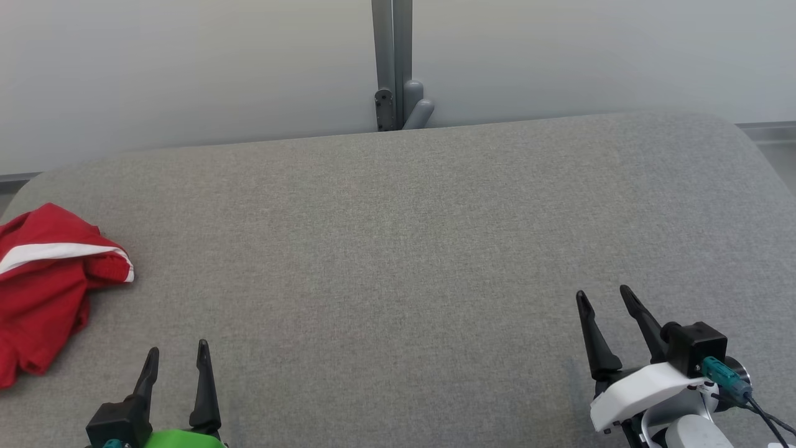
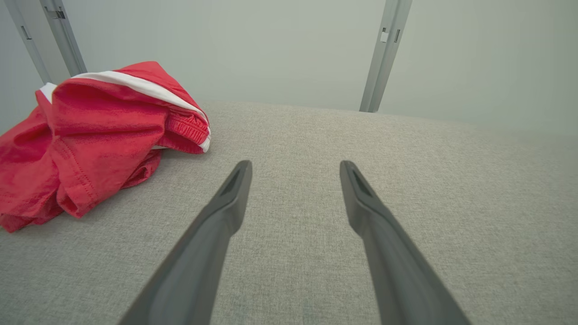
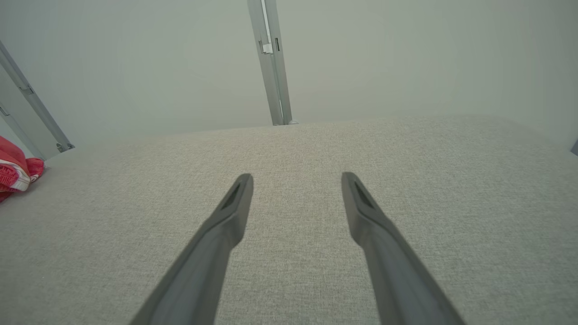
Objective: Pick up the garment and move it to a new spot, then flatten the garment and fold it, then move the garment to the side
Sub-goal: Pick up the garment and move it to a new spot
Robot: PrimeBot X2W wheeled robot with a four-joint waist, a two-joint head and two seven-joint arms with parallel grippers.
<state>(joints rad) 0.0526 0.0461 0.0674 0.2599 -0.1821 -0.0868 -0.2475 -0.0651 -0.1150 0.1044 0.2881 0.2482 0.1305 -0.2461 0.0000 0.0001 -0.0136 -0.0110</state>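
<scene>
Dark fingers of the left tool stood apart at the near edge, gripping nothing, and the right tool was likewise spread and empty. On the grey fabric worktop, at its far left side, lay the garment — red cloth with a white stripe, crumpled in a loose heap, its gathered waistband showing — just beyond the left tool and untouched.

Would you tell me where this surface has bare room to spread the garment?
The grey surface is bare from the red garment at its left edge across to the right edge, and from the back post down to the open left gripper and right gripper. Only the left edge is crowded.
</scene>
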